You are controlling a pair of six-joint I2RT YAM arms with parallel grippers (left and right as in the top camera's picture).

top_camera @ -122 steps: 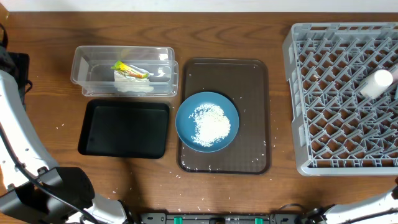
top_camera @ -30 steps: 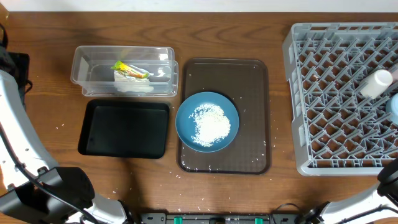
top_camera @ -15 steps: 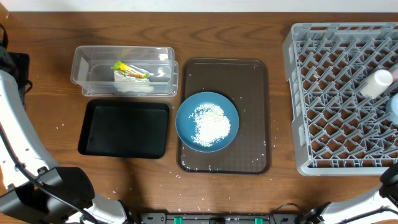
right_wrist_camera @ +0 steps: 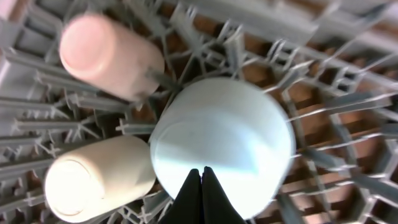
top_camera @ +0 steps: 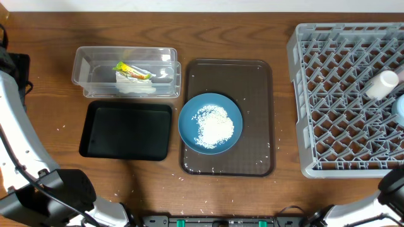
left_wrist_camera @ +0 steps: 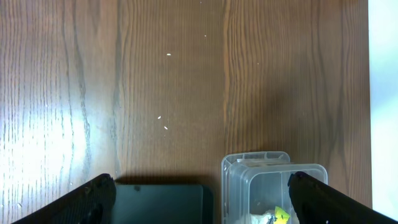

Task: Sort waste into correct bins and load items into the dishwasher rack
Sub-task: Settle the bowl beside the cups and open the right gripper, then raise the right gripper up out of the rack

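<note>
A brown wooden table [top_camera: 252, 25] with strong grain fills the overhead view; a pale strip [top_camera: 189, 5] runs along the frame's top edge. In the left wrist view, glare lies at middle left and a white band [left_wrist_camera: 384, 93] at the right edge.

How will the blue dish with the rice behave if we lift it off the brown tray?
The blue dish looks rigid and shallow, so probably stiff but graspable only at the rim. The rice is a loose heap; any tilt will likely spill grains. Stray grains on the brown tray suggest it scatters easily.
</note>
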